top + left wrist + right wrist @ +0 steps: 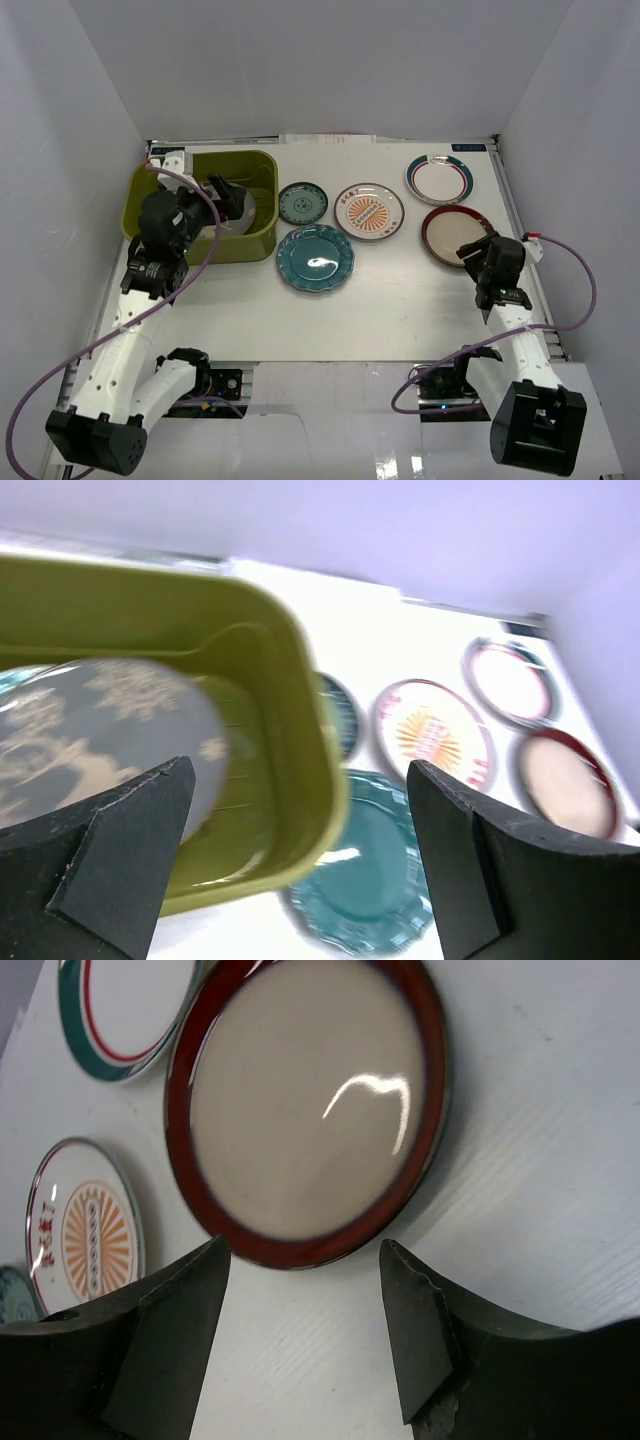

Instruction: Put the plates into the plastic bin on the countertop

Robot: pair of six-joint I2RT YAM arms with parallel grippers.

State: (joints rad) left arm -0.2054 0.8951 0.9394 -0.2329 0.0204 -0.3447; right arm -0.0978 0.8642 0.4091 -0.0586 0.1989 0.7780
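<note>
Olive bin (pixel 205 245) at ten o'clock holds grey plate (pixel 100 730); left end effector (pixel 300 785) gapes empty above; right end effector (pixel 302 1255), wide and empty, probably lining up red-rimmed plate (pixel 300 1100).

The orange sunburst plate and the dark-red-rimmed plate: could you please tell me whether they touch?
Apart. The right wrist view shows a strip of bare countertop between the orange sunburst plate and the dark-red-rimmed plate.

plain white walls (pixel 320 60), even light
</note>
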